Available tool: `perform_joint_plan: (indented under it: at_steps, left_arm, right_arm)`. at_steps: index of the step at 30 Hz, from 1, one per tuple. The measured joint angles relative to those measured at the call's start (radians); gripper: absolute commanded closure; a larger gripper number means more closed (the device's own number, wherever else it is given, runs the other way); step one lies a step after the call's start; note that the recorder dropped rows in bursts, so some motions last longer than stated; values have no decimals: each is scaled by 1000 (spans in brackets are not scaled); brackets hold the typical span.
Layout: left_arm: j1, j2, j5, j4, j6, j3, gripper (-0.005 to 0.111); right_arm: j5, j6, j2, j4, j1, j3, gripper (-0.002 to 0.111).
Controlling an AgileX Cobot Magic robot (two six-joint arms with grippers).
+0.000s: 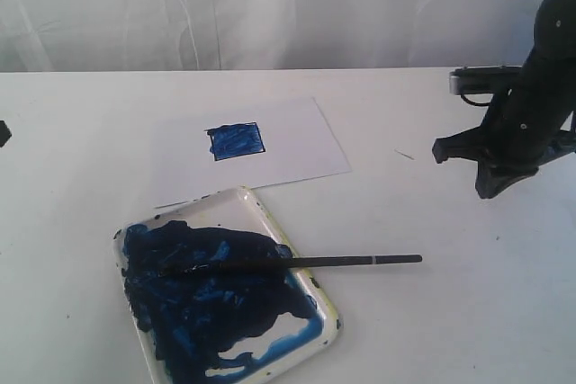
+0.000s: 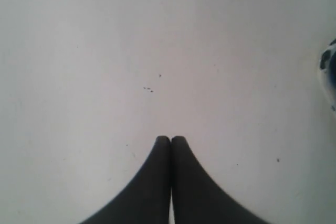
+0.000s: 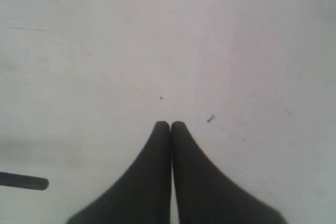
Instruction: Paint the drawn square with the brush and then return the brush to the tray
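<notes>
- Closest to me sits the tray (image 1: pixel 236 203), its floor mostly covered in dark blue paint, with yellowish stains along the rim.
- I see the brush (image 1: pixel 306 262) lying across the tray. Its tip is in the paint and its handle passes over the right rim and out above the table (image 1: pixel 432 321). A silver band shows near the handle end.
- Further back, the drawn square (image 1: pixel 236 141) is filled with blue on its sheet of paper (image 1: pixel 301 146).
- My right gripper (image 3: pixel 170 124) has its jaws pressed together on nothing. It hangs above bare table, well apart from the brush.
- My left gripper (image 2: pixel 170 138) is likewise pinched closed and empty, with the tray edge just in its wrist view.
- Behind it all hangs a white curtain (image 1: pixel 270 6).
</notes>
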Motion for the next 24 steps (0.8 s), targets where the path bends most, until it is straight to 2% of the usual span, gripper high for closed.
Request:
perform_joint_plan:
  at_steps: [9, 17, 24]
  left_arm:
    - [0, -210, -131, 35, -12, 188, 107]
    - [0, -362, -145, 51, -20, 245, 107]
    - [0, -629, -177, 67, -27, 323, 107]
  right_arm:
    - [128, -14, -85, -6, -109, 0, 108]
    - [95, -32, -277, -17, -97, 104, 108]
    - [41, -79, -609, -15, -54, 263, 108]
